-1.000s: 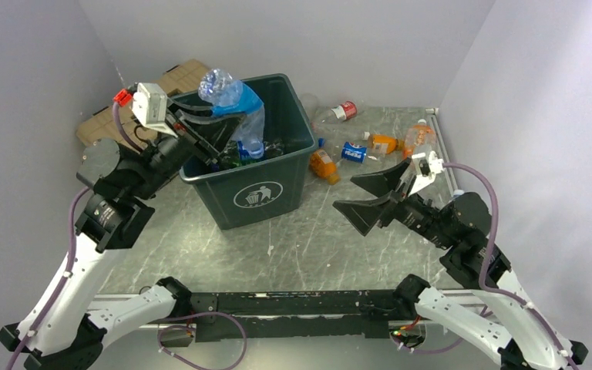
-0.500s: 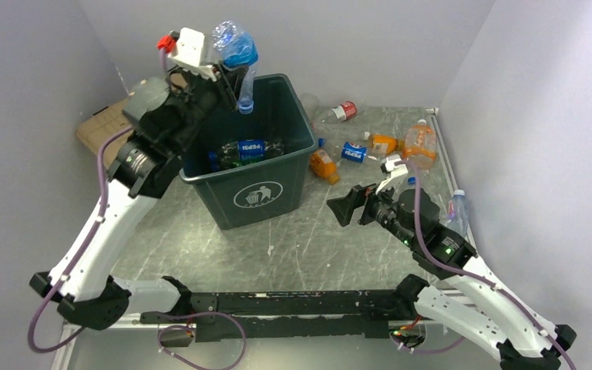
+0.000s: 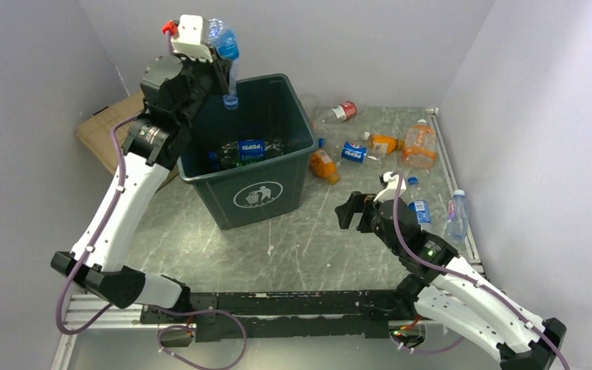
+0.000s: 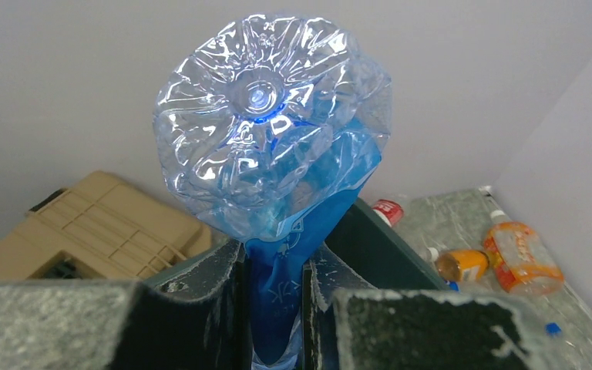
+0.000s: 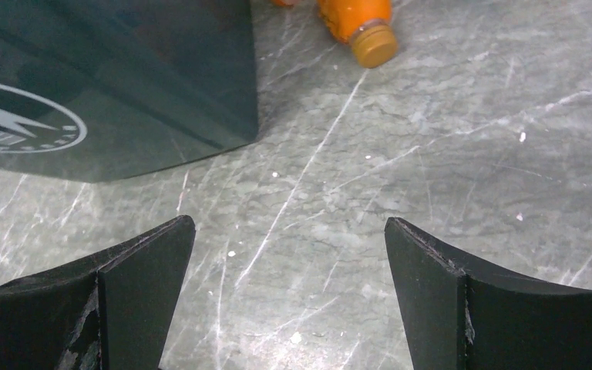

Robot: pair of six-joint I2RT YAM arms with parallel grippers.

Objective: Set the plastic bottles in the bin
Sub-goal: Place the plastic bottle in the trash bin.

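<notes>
My left gripper [image 3: 222,71] is shut on a crushed clear bottle with a blue label [image 3: 223,45], held high over the back left corner of the dark green bin [image 3: 250,196], cap hanging down. The left wrist view shows the bottle's base [image 4: 266,131] facing the camera and its blue label squeezed between the fingers [image 4: 200,285]. Several bottles [image 3: 250,148] lie inside the bin. My right gripper [image 3: 351,210] stands open and empty low over the table, right of the bin. An orange bottle [image 5: 362,23] lies ahead of it, beside the bin's wall [image 5: 123,77].
More bottles lie on the table right of the bin: a red-labelled one [image 3: 339,112], a Pepsi one [image 3: 352,152], orange ones [image 3: 324,166] [image 3: 418,146], and clear ones [image 3: 456,216] by the right edge. A tan ribbed case [image 3: 104,127] sits behind the bin at left.
The left arm has carried the blue-labelled bottle back, above the bin's rear corner. The right arm has drawn back toward its base and dropped lower, jaws still wide.
</notes>
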